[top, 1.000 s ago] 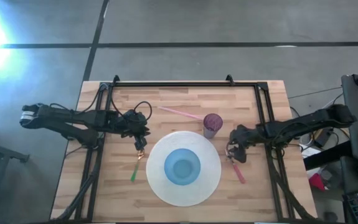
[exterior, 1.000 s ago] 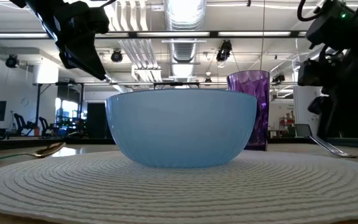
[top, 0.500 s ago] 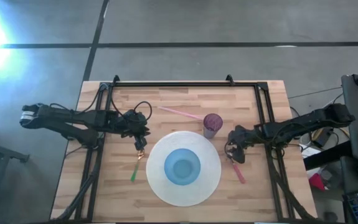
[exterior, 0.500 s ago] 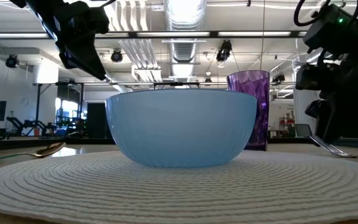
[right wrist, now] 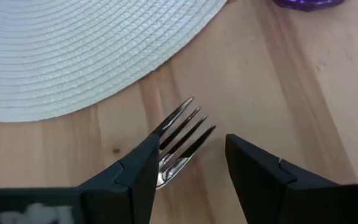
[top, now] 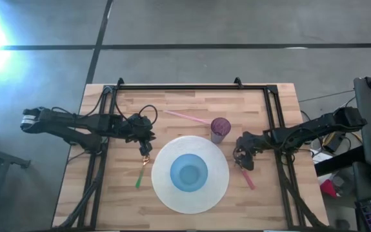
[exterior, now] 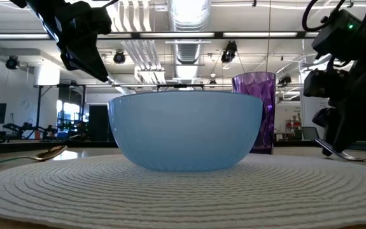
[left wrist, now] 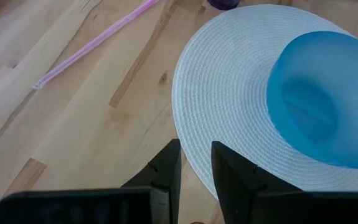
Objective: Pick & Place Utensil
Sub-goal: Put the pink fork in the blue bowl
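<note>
Wooden tabletop, seen from above, holds a round white placemat [top: 190, 174] at centre with a blue bowl [top: 189, 173] on it. At three o'clock from the bowl, just off the mat's edge, lies a fork [right wrist: 180, 140] with a pink handle. The right gripper [top: 242, 156] hangs over its metal tines, fingers partly open to either side, grasping nothing. Thin, stiff and light, the fork looks slippery at the tines; the neck or handle seems a surer hold. At nine o'clock, the left gripper [top: 146, 150] is over a green-handled spoon [top: 140, 173], fingers narrowly parted; it grips nothing. Farther back stands a purple cup [top: 220, 128] and lies a pink straw [top: 186, 117].
</note>
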`<action>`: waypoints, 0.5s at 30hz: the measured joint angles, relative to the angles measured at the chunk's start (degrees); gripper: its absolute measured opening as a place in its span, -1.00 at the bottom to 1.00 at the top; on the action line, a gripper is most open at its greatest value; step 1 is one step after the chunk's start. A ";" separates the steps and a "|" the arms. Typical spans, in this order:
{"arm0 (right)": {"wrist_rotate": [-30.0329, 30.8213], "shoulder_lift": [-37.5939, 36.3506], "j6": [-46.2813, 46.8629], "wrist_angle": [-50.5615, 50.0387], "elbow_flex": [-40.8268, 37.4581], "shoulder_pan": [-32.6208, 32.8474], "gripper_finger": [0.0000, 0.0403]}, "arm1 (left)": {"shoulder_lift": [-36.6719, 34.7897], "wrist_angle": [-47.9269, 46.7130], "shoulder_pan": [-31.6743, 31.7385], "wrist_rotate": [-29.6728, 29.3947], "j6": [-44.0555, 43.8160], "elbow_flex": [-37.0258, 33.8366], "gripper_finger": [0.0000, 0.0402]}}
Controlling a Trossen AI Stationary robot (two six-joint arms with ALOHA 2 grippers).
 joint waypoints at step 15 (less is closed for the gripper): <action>-3.01 0.00 2.30 0.75 0.00 -0.11 -0.25 | 0.00 0.05 -0.01 -0.01 0.00 -0.02 -0.60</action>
